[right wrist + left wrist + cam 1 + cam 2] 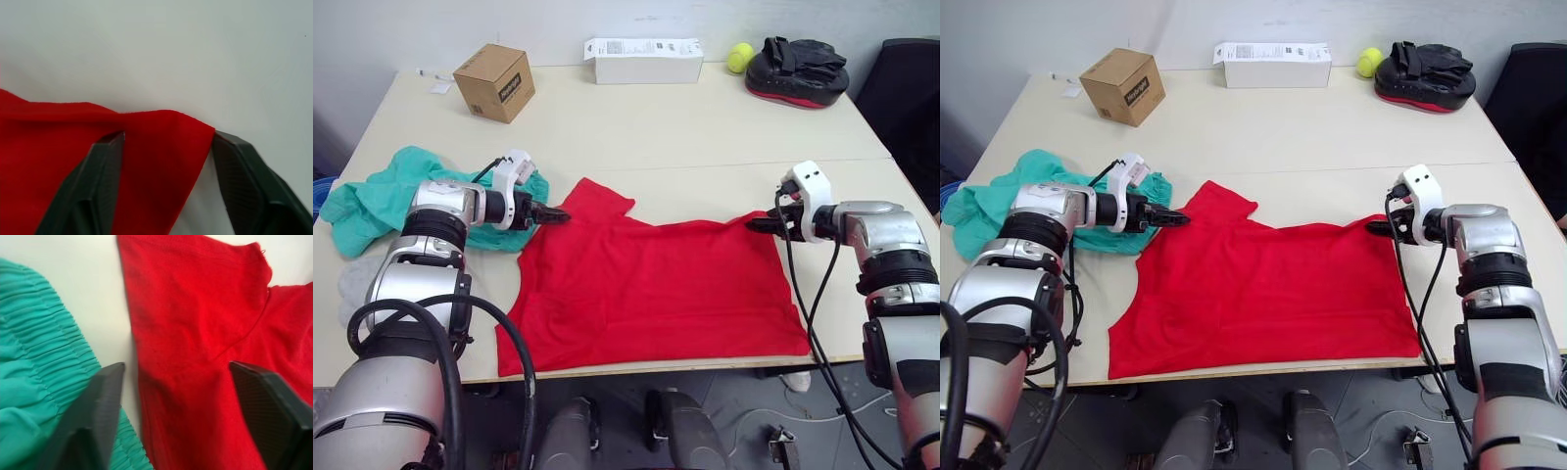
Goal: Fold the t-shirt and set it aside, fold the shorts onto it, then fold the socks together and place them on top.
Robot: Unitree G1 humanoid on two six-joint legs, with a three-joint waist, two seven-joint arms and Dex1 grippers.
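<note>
Shirt geometry: t-shirt (656, 289) lies flat on table (685, 137), long axis running across, between the two arms, a sleeve at the left far corner. Left gripper (173, 404) at that sleeve corner, fingers apart, one finger toward shorts (372, 201), the other over red cloth; sleeve edge lies between them. Right gripper (166, 161) at the far right corner, fingers apart, straddling the corner tip, not yet closed on it. Each arm is nearest its own corner. Judgement: both far corners are lined up for a pinch; the fold would likely come toward the near edge
</note>
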